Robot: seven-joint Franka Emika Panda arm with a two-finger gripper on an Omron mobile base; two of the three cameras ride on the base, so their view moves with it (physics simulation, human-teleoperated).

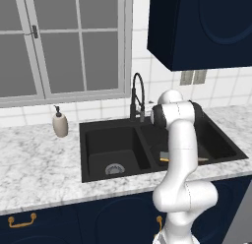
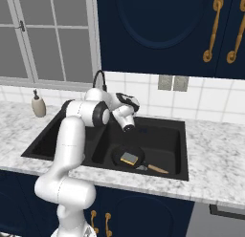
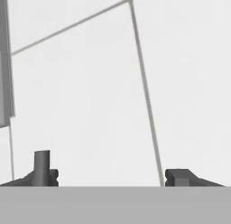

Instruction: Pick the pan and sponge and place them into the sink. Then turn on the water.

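The black pan [image 2: 125, 153] lies in the right basin of the black sink [image 2: 168, 135], its wooden handle [image 2: 156, 169] pointing to the front right. The yellow sponge [image 2: 129, 158] with a grey top rests inside the pan. In the left base view my arm covers most of that basin, and a bit of the handle [image 1: 202, 160] shows beside it. My gripper [image 2: 128, 128] hangs above the sink's back half, close to the black coil faucet [image 1: 138, 95]. In the hand view the gripper [image 3: 112, 175] is open, facing white wall tiles with nothing between its tips. Water is out of view.
A beige soap dispenser [image 1: 60, 124] stands on the marble counter [image 1: 39, 164] left of the sink. A dark wall cabinet [image 1: 197, 26] hangs above the right side. A window [image 1: 64, 41] sits behind the faucet. Wall outlets [image 2: 172, 82] are on the tiles.
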